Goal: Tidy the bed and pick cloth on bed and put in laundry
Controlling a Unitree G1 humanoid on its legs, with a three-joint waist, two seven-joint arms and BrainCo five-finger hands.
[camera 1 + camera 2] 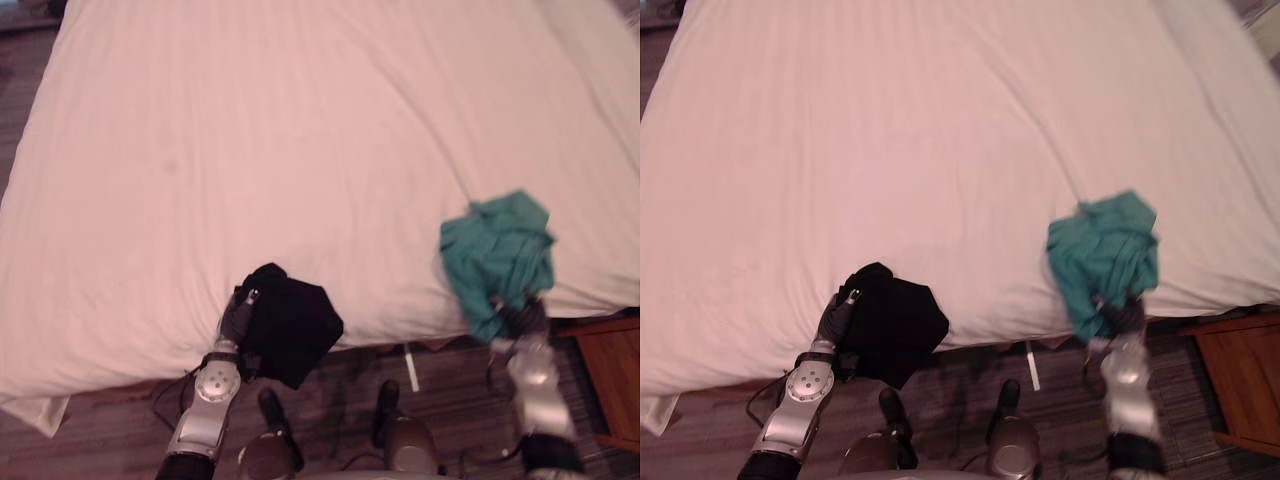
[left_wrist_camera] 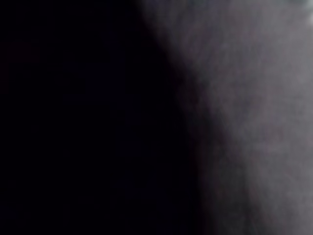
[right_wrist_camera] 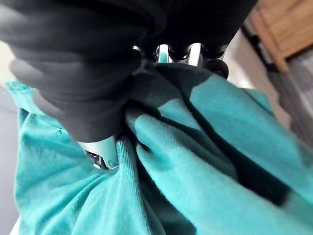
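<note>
Right hand (image 3: 88, 63) clenches a bunch of the crumpled teal knit cloth (image 1: 497, 255) at the right of the frame, over the near edge of the white-sheeted bed (image 1: 300, 140). Left hand (image 1: 237, 318), lower left of centre, grips a bundled black cloth (image 1: 295, 325) overhanging the mattress edge. Hanging folds could slip free or drag the sheet askew. A brown wooden side table (image 1: 612, 375) at lower right crowds the right arm's way out.

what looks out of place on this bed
Two crumpled cloths at the near edge of the bed: a black cloth gripped in the left hand, and a teal cloth clutched in the right hand. The rest lies fairly smooth.
</note>
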